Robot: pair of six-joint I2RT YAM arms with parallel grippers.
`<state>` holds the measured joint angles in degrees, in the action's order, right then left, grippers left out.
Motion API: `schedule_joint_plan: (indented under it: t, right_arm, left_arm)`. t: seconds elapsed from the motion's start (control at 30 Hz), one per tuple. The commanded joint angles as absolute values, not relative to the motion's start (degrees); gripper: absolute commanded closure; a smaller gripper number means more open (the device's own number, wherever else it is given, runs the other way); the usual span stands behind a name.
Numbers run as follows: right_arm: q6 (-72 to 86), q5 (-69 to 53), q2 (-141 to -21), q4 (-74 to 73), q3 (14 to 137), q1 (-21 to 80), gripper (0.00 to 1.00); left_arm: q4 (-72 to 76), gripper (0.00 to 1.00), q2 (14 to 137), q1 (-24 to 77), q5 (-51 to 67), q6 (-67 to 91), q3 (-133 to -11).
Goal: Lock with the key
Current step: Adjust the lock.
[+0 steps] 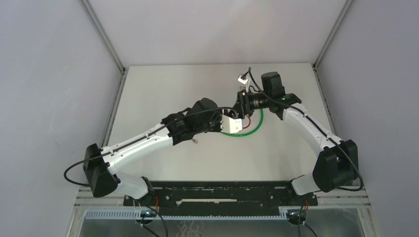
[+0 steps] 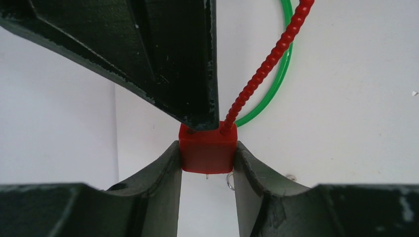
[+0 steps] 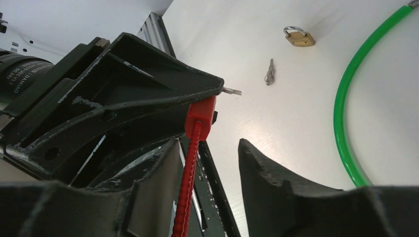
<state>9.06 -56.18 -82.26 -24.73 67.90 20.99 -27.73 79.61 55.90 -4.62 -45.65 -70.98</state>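
My left gripper (image 1: 231,122) is shut on a red padlock (image 2: 207,148), its fingers pressing the body's two sides. From the lock's top a red ribbed shackle cable (image 2: 267,64) rises. A short silver metal tip (image 3: 231,91) juts from the lock's far end, and a small wire ring (image 2: 230,183) shows just beneath the body. My right gripper (image 3: 208,145) stands open right at the lock, with the red cable running between its fingers close to the left one, not pinched. A small silver key (image 3: 269,72) lies on the table.
A brass padlock (image 3: 299,37) lies on the table beyond the loose key. A green cable loop (image 1: 244,129) lies under both grippers. A white camera mount is fixed to the right gripper. Grey walls enclose the table.
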Motion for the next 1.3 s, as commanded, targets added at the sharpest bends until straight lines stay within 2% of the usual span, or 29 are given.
schedule_joint_plan:
  t: [0.0,0.17,0.33,0.43,0.6,0.77,0.93,1.0,1.13,1.27]
  right_arm:
    - [7.9,-57.8,-82.7,-24.4,70.3,21.9,0.48]
    - [7.7,-57.6,-83.1,-24.2,70.3,22.7,0.61]
    - [6.9,-57.0,-83.4,-24.5,70.3,22.9,0.65]
    - [6.1,-56.7,-83.6,-25.1,70.3,22.9,0.63]
    - [4.5,-56.5,-83.7,-25.5,70.3,22.4,0.50]
    - [4.3,-57.8,-83.3,-25.5,70.3,20.7,0.42]
    - [4.2,-56.9,-82.4,-25.8,70.3,20.7,0.40]
    - [4.0,-56.4,-82.5,-26.1,70.3,21.2,0.42]
    - [2.8,-56.0,-82.9,-27.4,70.3,22.1,0.52]
    - [1.4,-57.0,-83.9,-29.2,72.2,22.3,0.57]
  left_arm:
    - [-24.9,1.00,79.0,56.6,-6.7,-47.5,-71.8]
    - [-24.9,1.00,79.8,57.5,-8.2,-48.6,-71.5]
    - [-24.9,1.00,80.0,58.0,-8.6,-49.5,-71.0]
    - [-25.1,1.00,79.8,58.2,-8.2,-49.9,-70.7]
    - [-25.9,1.00,79.4,58.3,-6.9,-50.7,-70.1]
    - [-26.7,1.00,78.9,58.3,-5.3,-51.8,-69.2]
    - [-26.9,1.00,79.0,58.3,-5.2,-52.6,-68.7]
    - [-27.1,1.00,79.2,58.3,-5.4,-52.8,-68.8]
    - [-27.2,1.00,79.3,58.4,-6.0,-53.1,-69.0]
    - [-27.2,1.00,79.8,58.3,-6.7,-53.6,-68.9]
